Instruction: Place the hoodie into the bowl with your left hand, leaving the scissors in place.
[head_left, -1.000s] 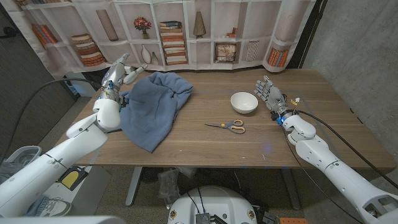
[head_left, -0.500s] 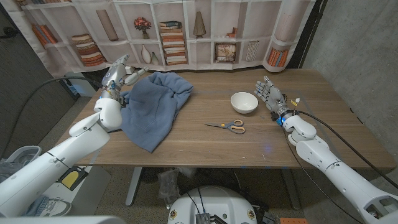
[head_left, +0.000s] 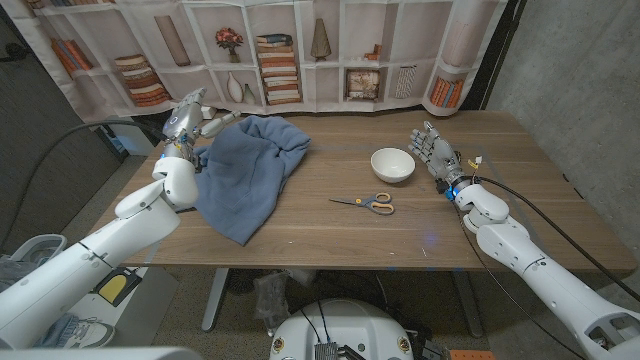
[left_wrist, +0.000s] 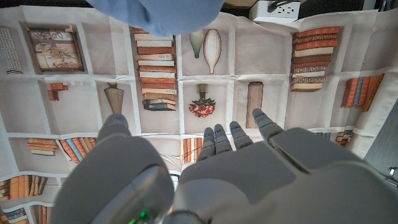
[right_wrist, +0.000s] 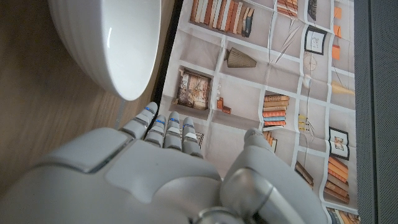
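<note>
A blue hoodie (head_left: 248, 167) lies crumpled on the left half of the table; a fold of it shows in the left wrist view (left_wrist: 158, 14). My left hand (head_left: 192, 118) hovers at the hoodie's far left edge, fingers spread toward the cloth, holding nothing. A white bowl (head_left: 393, 164) stands at the middle right, seen close in the right wrist view (right_wrist: 109, 43). Orange-handled scissors (head_left: 366, 203) lie in front of the bowl. My right hand (head_left: 431, 151) stands to the right of the bowl, fingers apart and empty.
A backdrop printed with bookshelves (head_left: 300, 50) hangs behind the table's far edge. Bare wood (head_left: 330, 240) runs along the front of the table. A cable (head_left: 530, 200) trails from my right wrist over the right side.
My left hand has shifted slightly, its fingers reaching a little further toward the hoodie's top edge. The hoodie, bowl, scissors and right hand have stayed put.
</note>
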